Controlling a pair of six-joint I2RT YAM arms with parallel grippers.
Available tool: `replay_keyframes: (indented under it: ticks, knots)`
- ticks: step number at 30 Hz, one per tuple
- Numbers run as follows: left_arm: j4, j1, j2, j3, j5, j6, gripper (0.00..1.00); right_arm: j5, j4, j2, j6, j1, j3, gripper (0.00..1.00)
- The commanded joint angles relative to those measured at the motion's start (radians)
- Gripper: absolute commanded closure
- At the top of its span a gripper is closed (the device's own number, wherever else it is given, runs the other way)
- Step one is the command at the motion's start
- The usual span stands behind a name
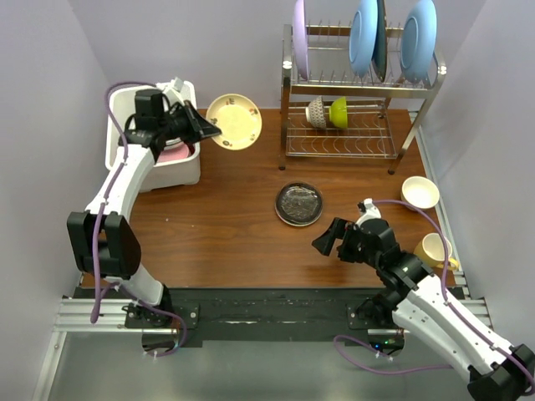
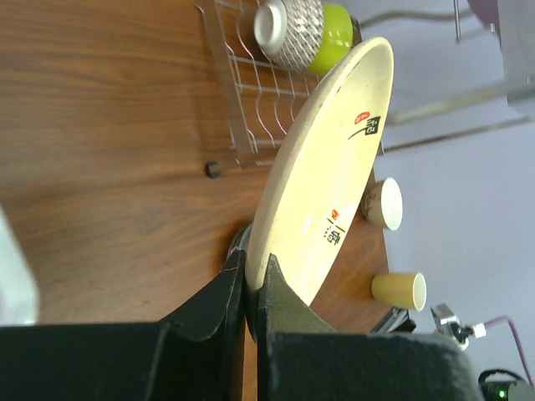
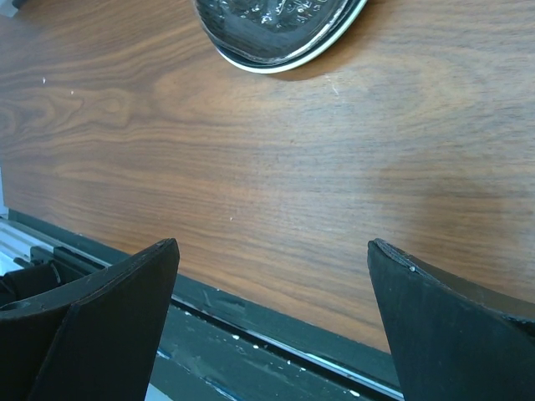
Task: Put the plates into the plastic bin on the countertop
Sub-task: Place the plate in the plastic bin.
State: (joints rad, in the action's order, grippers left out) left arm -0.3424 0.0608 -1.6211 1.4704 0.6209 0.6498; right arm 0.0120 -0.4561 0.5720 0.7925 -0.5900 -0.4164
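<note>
Plate transfer partway, bin (image 1: 114, 138) at far-left corner.
Left gripper (image 1: 207, 129) clamps yellowish plate (image 1: 236, 121) beside bin holding 1 pink plate (image 1: 174, 154); dark glass plate (image 1: 298, 203) remains on bench (image 1: 226, 225); right gripper (image 1: 328, 242) spread, empty.

1. Small yellow plate (image 1: 235, 122): hung tilted in the air, pinched at one edge, just right of the white bin (image 1: 175, 175).
2. Pink plate (image 1: 177, 154): lay inside the bin, partly hidden.
3. Dark glass plate (image 1: 298, 203): lay flat on the brown wood countertop (image 1: 226, 225), well apart from the bin.
</note>
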Motion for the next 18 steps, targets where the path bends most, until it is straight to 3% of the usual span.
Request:
replay_keyframes:
  ticks: [1,9,18]
  knots:
    - [0.016,-0.061,-0.031,0.093,0.049,0.025,1.0,0.016,0.051,0.014,-0.001,-0.004,0.008,0.01]
    - [0.051,-0.187,-0.069,0.13,0.053,0.071,1.0,0.02,0.059,0.028,-0.001,-0.005,0.016,0.01]
    - [0.098,-0.283,-0.062,0.104,-0.043,0.131,1.0,0.028,0.071,0.031,0.014,-0.004,0.033,0.01]
